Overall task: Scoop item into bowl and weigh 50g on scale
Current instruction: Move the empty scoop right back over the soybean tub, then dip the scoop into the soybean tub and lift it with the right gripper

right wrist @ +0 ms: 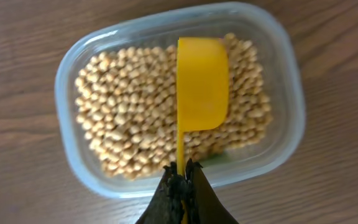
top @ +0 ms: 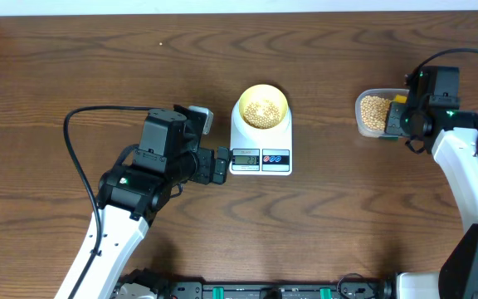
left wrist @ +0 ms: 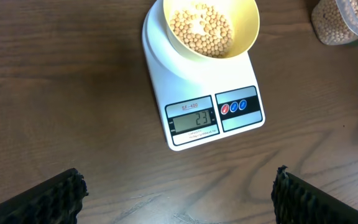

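Scooping beans [right wrist: 123, 118]: looked loose, light, apt to roll | right tool [right wrist: 182, 173] clamped scoop [right wrist: 202, 84] by its thin handle | left tool [left wrist: 178, 186] stood open

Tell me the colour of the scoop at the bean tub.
Bright yellow scoop, clearest in the right wrist view.

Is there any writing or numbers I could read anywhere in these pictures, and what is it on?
"23": on the display of the white scale.
"SF-400": small label just above that display, slightly blurred.
Tiny print under the display and the marks on the round buttons: too small to read.
Nothing else shows readable text.
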### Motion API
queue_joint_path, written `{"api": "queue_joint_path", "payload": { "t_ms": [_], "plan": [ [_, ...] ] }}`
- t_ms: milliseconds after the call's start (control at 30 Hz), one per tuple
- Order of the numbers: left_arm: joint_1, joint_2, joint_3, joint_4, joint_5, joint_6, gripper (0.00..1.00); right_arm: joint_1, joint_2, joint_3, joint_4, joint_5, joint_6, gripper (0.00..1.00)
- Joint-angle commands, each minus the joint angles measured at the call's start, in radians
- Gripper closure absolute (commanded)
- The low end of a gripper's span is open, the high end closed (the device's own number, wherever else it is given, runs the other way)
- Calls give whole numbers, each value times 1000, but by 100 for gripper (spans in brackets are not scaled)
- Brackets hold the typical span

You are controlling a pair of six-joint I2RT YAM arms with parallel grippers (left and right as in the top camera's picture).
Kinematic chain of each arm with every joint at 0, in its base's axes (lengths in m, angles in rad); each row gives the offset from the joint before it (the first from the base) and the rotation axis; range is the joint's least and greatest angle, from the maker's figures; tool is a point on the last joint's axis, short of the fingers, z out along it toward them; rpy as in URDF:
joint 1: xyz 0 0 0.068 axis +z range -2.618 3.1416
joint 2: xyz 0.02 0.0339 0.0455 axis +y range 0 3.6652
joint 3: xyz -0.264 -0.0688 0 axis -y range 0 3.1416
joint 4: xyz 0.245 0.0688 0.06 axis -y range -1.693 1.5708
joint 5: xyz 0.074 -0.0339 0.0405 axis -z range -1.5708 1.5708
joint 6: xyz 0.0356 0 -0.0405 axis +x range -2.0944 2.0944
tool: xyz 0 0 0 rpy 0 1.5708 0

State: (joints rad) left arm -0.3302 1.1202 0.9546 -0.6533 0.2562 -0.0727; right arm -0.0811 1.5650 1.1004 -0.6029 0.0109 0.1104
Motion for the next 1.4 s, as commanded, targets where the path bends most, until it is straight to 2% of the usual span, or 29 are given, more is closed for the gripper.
{"api": "queue_joint_path", "payload": {
  "t_ms": [0,367,933,1200,1367],
  "plan": [
    [-1,-4,-3,0,-7,16,2,-1,6,12,-16,-88,17,99],
    [-1,-4,-3,0,-7,16,2,-62,6,10,-30,-232,57,99],
    [-1,-4,-3,0,-7,16,2,-254,6,-2,-42,-606,58,99],
    [-1,-4,-3,0,-7,16,2,-288,6,-58,-28,-624,84,99],
    [-1,-4,-3,0,-7,16,2,-310,6,-123,42,-675,122,99]
  ]
}}
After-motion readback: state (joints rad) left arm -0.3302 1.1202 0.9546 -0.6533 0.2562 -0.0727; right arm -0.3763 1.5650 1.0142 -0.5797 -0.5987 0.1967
